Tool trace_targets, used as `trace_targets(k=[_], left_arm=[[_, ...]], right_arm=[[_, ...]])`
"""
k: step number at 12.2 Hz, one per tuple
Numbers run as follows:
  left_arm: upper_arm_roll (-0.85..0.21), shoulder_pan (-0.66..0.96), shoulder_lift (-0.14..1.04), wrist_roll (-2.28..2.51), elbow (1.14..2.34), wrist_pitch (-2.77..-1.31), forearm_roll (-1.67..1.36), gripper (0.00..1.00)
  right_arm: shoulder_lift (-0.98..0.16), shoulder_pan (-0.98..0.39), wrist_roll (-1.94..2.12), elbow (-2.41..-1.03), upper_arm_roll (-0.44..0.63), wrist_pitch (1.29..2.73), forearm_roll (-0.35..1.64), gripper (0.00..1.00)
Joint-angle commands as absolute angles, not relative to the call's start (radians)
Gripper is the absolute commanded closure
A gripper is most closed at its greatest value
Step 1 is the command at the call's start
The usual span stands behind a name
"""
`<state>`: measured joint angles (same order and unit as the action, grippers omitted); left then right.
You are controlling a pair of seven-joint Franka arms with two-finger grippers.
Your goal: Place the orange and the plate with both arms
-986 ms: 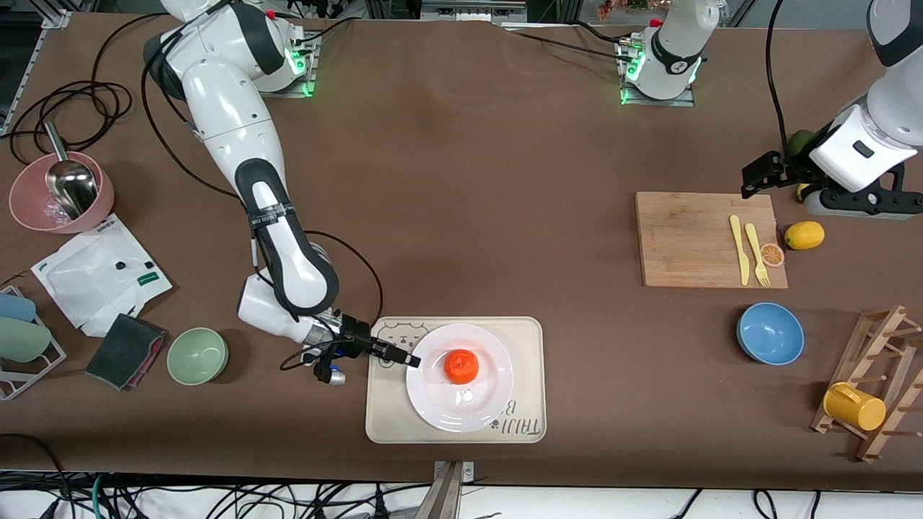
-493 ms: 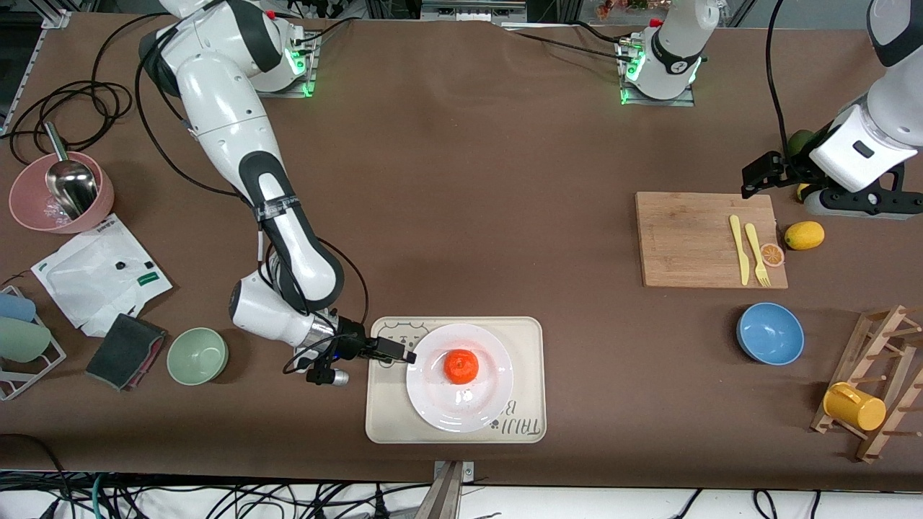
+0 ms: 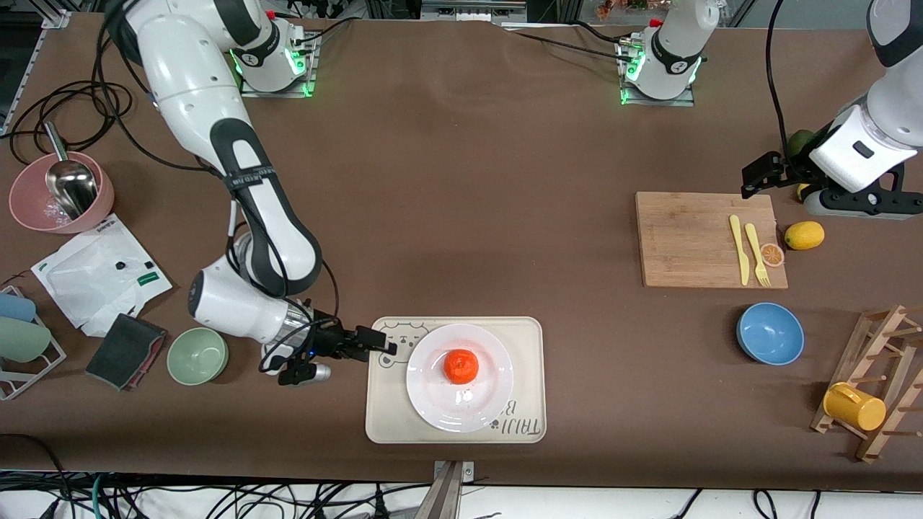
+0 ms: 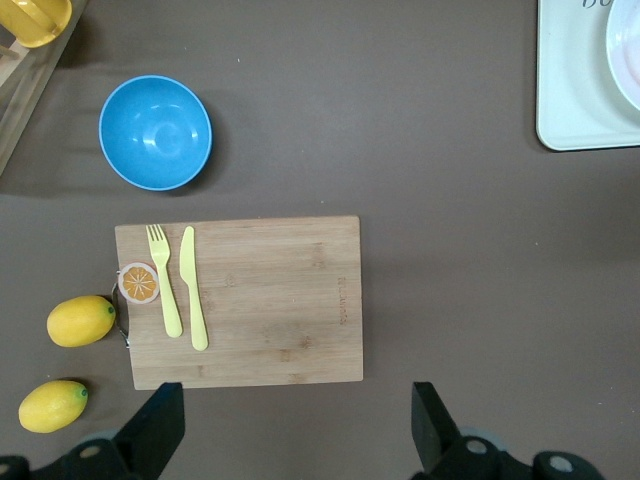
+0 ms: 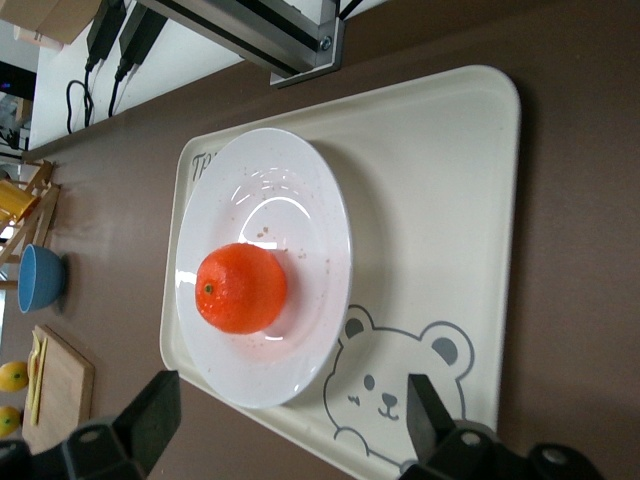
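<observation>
The orange point(image 3: 461, 365) sits in the middle of the white plate point(image 3: 433, 396), which lies on the cream bear tray point(image 3: 519, 339). My right gripper point(image 3: 386, 344) is open and empty, well above the tray's edge toward the right arm's end, just clear of the plate's rim. In the right wrist view the orange point(image 5: 241, 288), the plate point(image 5: 300, 200) and the tray point(image 5: 440, 200) lie ahead of my right gripper point(image 5: 290, 420). My left gripper point(image 3: 751, 182) is open and empty and waits over the cutting board's far edge; it also shows in the left wrist view point(image 4: 295, 420).
A wooden cutting board point(image 3: 703, 241) holds a yellow knife, a fork and an orange slice, with a lemon point(image 3: 804, 235) beside it. A blue bowl point(image 3: 770, 334), a rack with a yellow mug point(image 3: 854, 406), a green bowl point(image 3: 197, 355) and a pink bowl point(image 3: 100, 206) stand around.
My right gripper has drawn back from the plate's rim toward the right arm's end of the table. The plate, the orange and the left arm have not moved.
</observation>
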<state>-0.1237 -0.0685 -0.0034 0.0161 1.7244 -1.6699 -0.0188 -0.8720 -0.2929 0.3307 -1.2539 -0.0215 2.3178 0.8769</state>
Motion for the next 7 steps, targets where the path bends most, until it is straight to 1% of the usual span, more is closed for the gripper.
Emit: trace_targets(k=[1,3,5,7], left_arm=[[-0.129,-0.078,0.002,0.014,1.709,-1.655,-0.046,0.00],[-0.129,-0.078,0.002,0.014,1.709,-1.655,-0.055,0.00],[-0.127,-0.078,0.002,0.014,1.709,-1.654,-0.060,0.00],[-0.127,-0.078,0.002,0.014,1.709,-1.655,-0.060,0.00]], right_arm=[[-0.672,-0.249,0.334,-1.434,-0.014,2.191,0.700,0.00],[-0.573,-0.249,0.334,-1.503,0.044,2.094,0.622,0.00],[-0.481,-0.247,0.334,-1.557,0.077,1.998,0.531,0.00],[-0.396,-0.245,0.337,-1.585,0.112,1.913,0.454,0.00]])
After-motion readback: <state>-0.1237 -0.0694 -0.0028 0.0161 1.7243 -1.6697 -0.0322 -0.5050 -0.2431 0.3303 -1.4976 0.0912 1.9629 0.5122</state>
